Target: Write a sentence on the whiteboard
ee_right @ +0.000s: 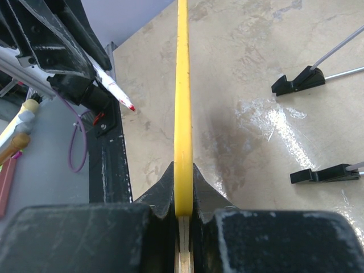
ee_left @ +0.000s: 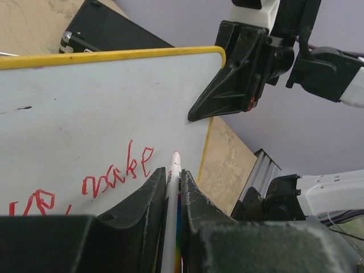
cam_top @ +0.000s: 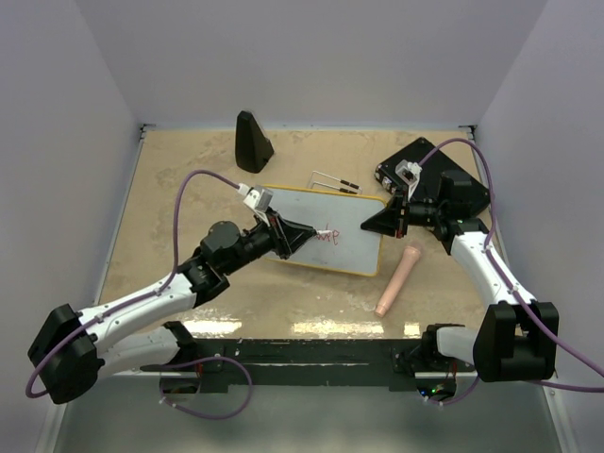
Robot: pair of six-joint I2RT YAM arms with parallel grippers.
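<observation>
Whiteboard rim between right jaws

Red-tipped white marker pinched at bottom centre, over a glossy white whiteboard with a thin yellow rim.
The left gripper has its jaws closed on the marker. Red cursive handwriting sits lower left. The black right gripper clamps the board's right edge at upper right, with the tan counter below.
</observation>
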